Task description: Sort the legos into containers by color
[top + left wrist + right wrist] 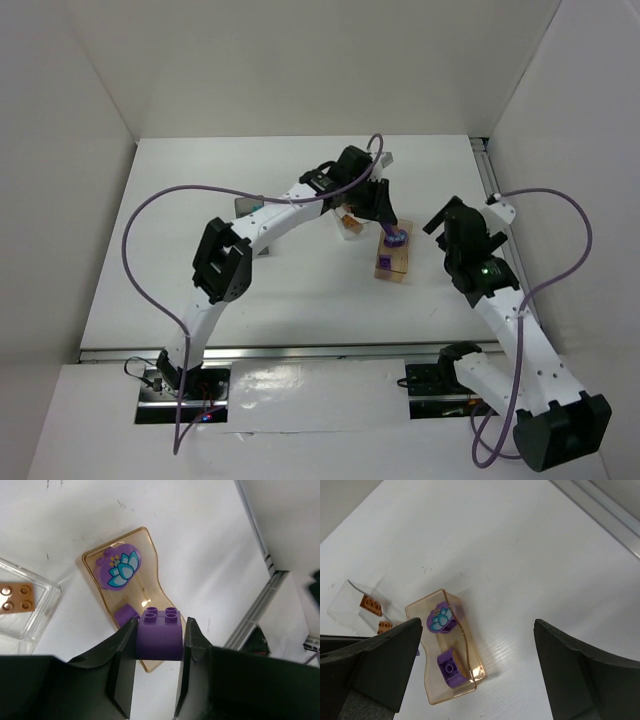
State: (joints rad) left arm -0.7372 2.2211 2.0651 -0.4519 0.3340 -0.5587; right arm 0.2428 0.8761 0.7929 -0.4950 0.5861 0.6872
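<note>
My left gripper (161, 626) is shut on a purple lego (160, 635), studs up, over the far end of the tan container (150, 555). In that container lie a purple lego with a lotus print (120, 566) and another purple lego (451, 667). The clear container (47, 607) beside it holds an orange-brown plate (17, 597). My right gripper (478, 630) stands open and empty, up and to the right of the tan container (397, 270). From above, the left gripper (388, 228) hangs over the tan container, and the right gripper (447, 222) is off to its right.
A dark grey container (243, 205) with a bit of cyan in it peeks from behind the left forearm. White walls close in the table on three sides. A metal rail (490, 175) runs along the right edge. Purple cables loop off both arms.
</note>
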